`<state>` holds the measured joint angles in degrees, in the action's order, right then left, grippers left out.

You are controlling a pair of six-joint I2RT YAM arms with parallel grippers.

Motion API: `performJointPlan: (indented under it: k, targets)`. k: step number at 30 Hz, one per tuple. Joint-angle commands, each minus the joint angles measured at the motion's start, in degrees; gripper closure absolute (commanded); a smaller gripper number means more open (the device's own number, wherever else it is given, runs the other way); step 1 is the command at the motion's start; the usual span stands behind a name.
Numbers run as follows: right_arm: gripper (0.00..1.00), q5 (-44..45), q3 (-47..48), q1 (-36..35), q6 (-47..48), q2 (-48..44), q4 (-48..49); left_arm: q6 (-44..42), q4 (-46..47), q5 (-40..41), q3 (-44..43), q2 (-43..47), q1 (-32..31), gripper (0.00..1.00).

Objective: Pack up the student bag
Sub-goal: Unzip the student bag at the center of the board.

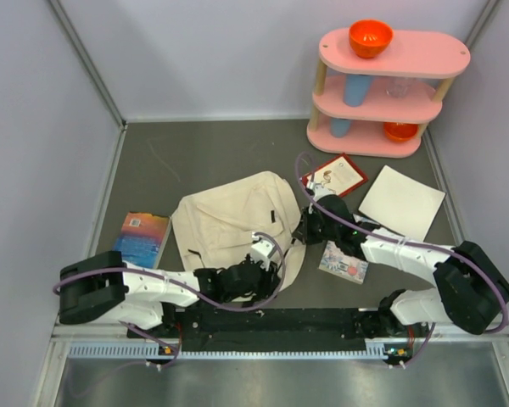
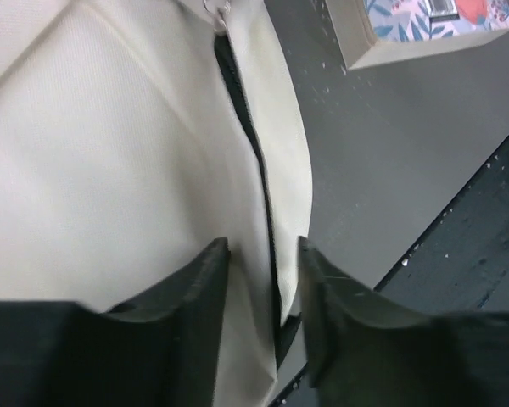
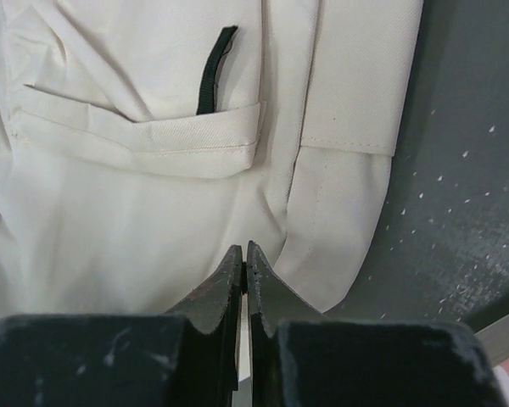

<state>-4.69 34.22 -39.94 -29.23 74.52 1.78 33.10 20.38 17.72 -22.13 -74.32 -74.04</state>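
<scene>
A book (image 1: 142, 237) is lying at the far left, just beside the bag (image 1: 229, 222), which is sprawling flat in the middle. The left claw (image 2: 262, 248) is hanging partly open astride the bag's black zipper (image 2: 253, 136), gripping nothing. The right claw (image 3: 243, 253) is pinching the bag's zipper pull, its jaws all but closed. They seem to be opening the bag. Next, the left claw must close on the zipper edge and pull against the right.
</scene>
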Motion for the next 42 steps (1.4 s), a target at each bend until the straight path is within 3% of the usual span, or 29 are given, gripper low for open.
performJointPlan:
  k: [1, 2, 3, 6, 12, 17, 29, 32, 35, 42]
  targets:
    - [0.82, 2.06, 4.19, 1.89, 2.52, -2.01, 3.06, 1.0, -7.1, -0.84, -0.36, 1.99, -1.63, 0.46]
    - [0.71, 2.23, 4.1, 1.89, 2.25, -2.53, 1.4, 0.56, -7.72, -0.32, -0.89, 2.16, -1.63, 0.38]
    - [0.51, 2.84, 4.02, 1.97, 2.08, -4.71, 0.6, -0.14, -8.77, 0.21, -1.94, 2.69, -1.63, 0.32]
    - [0.33, 6.77, 2.53, 1.97, 0.94, -9.46, -3.52, -1.72, -12.81, 2.32, -3.44, 4.8, -1.55, 0.23]
    - [0.31, 5.49, -3.88, 2.06, -7.3, -23.18, -7.14, -4.26, -16.16, 3.3, -1.17, 12.44, -0.23, 0.13]
    - [0.31, 0.12, -12.5, 1.8, -15.23, -30.91, -5.04, -7.08, -17.13, 0.31, -0.55, 14.38, 1.7, 0.14]
    - [0.31, -0.5, -19.71, -0.13, -21.39, -33.83, -2.22, -11.13, -11.33, -10.5, -4.32, 7.45, 3.29, 0.16]
    - [0.31, -0.76, -19.54, -0.22, -21.39, -33.39, -2.22, -11.74, -12.21, -10.68, -6.33, 4.63, 3.46, 0.18]
    - [0.31, -0.76, -19.45, -0.14, -21.3, -33.21, -2.22, -12.01, -13.09, -11.21, -8.19, 3.14, 3.38, 0.28]
    - [0.32, -1.55, -19.45, -0.22, -20.95, -33.12, -2.13, -12.01, -15.11, -8.93, -9.69, 1.37, 4.96, 0.68]
